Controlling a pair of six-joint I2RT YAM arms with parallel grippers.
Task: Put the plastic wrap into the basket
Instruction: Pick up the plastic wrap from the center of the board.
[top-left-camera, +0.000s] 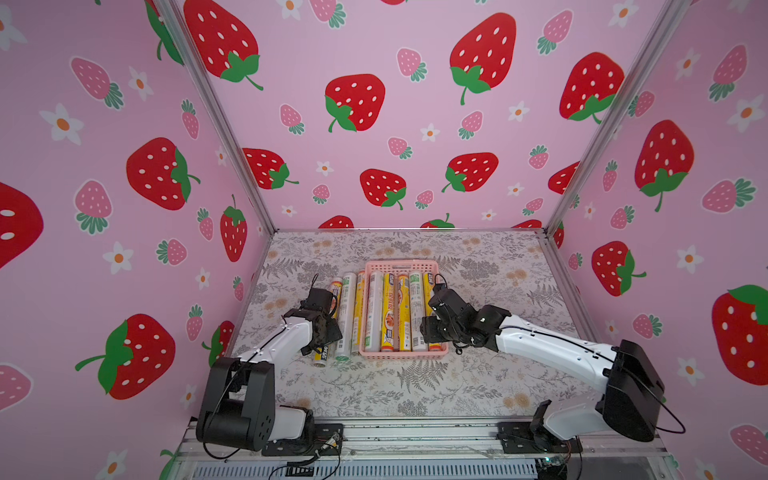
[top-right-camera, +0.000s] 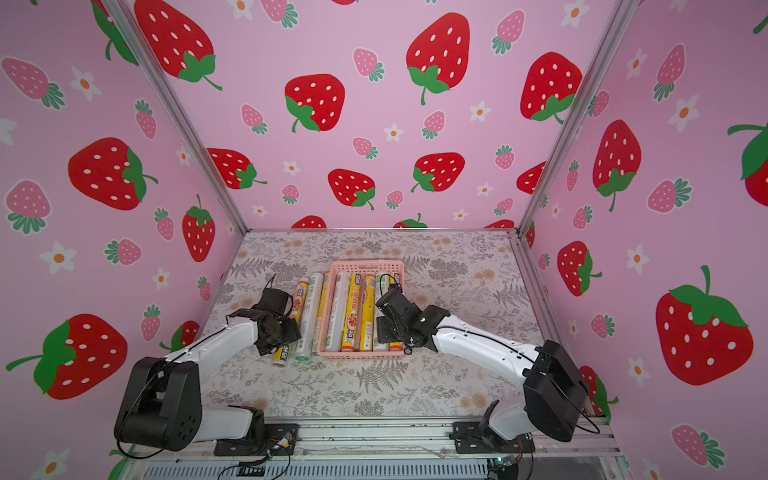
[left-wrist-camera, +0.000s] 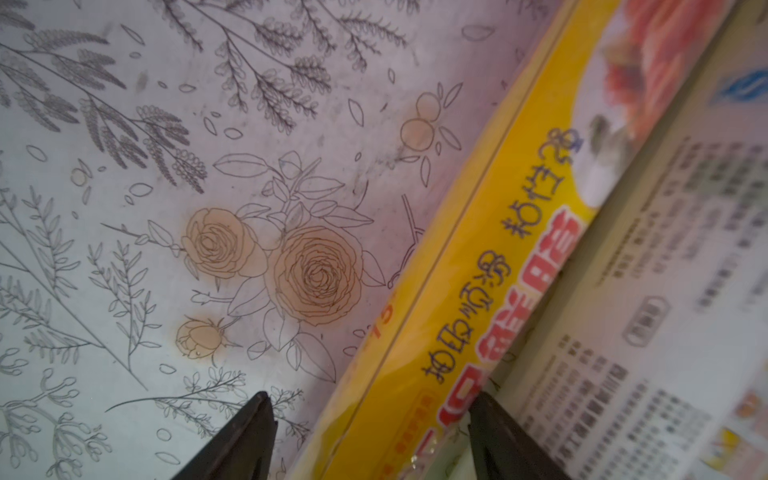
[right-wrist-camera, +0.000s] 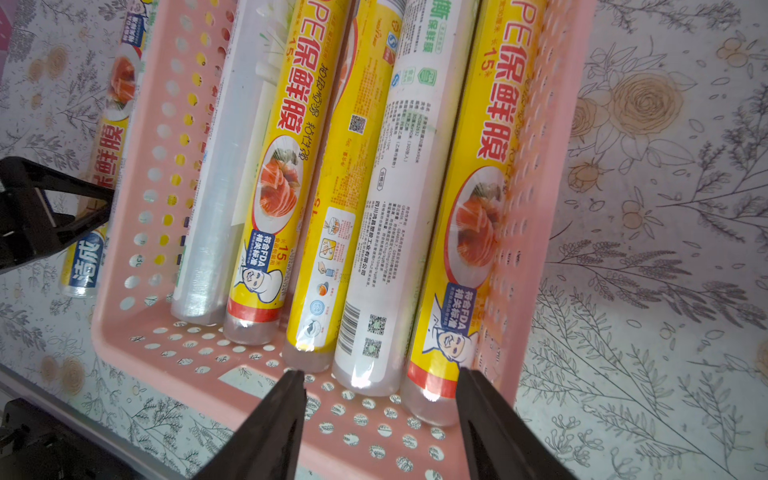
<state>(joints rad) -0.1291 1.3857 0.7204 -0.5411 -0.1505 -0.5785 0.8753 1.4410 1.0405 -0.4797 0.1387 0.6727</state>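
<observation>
I see five rolls (top-left-camera: 390, 311), yellow food-print and white green-label, in the pink basket (top-left-camera: 401, 264) mid-frame; three more rolls (top-left-camera: 347, 316) lie left of it. My left gripper (left-wrist-camera: 370, 397) straddles a yellow roll (left-wrist-camera: 478, 249), jaws spread; right gripper (right-wrist-camera: 379, 371) spread over the basket.

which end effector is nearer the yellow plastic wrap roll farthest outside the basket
Left. The left end effector straddles that yellow cylindrical roll; the right end effector hangs over the pink perforated plastic basket, at its near end.

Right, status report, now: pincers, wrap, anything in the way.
Left pincer open, astride the outermost yellow roll on the table. Right pincer open, empty, above the basket's near end. Five rolls in, three out. White roll close beside the target; nothing else in the way.
</observation>
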